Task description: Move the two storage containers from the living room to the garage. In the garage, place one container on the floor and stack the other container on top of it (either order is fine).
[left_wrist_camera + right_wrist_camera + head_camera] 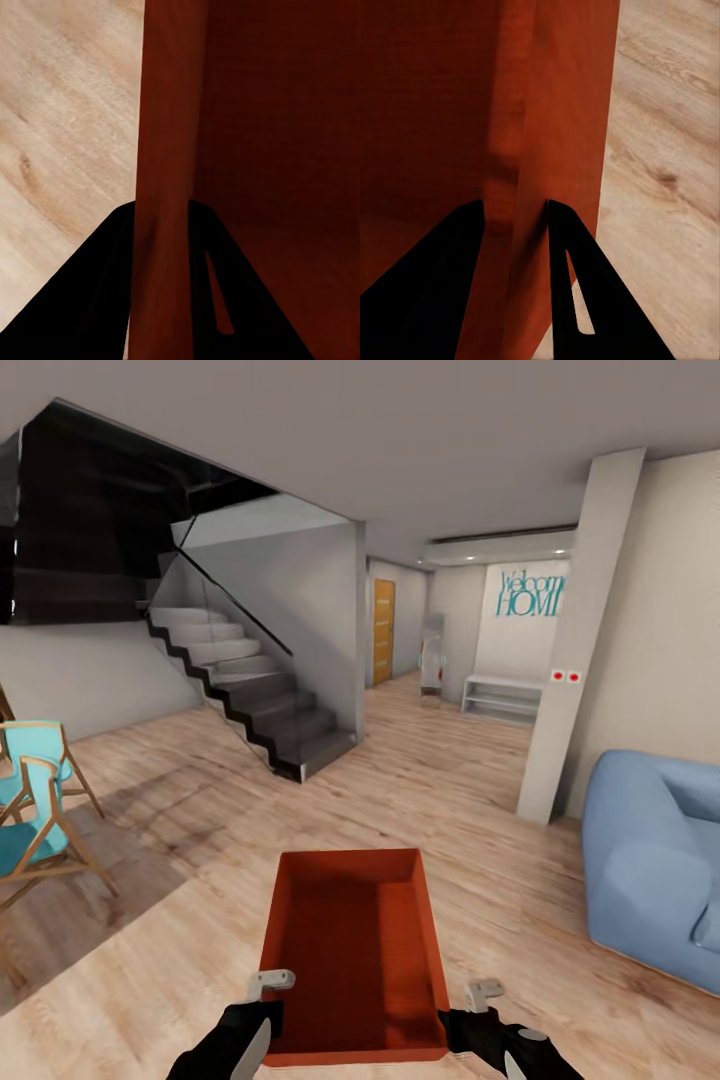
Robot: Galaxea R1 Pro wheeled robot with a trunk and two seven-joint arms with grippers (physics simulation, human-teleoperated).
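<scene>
I hold one orange-red open-topped storage container (350, 950) level in front of me, above the living room's light wood planks (200, 830). My left gripper (262, 1010) is shut on its left side wall (165, 112), with one finger on each face of the thin wall. My right gripper (470, 1015) clamps the right side wall (555, 97) the same way. The bin's inside looks empty. The garage is out of view.
A blue sofa (650, 860) stands at the right beside a pale pillar (575, 660). Two wood-framed turquoise chairs (35, 800) stand at the left. A grey staircase (250, 690) rises ahead on the left. A hallway with an orange door (383, 630) runs straight ahead.
</scene>
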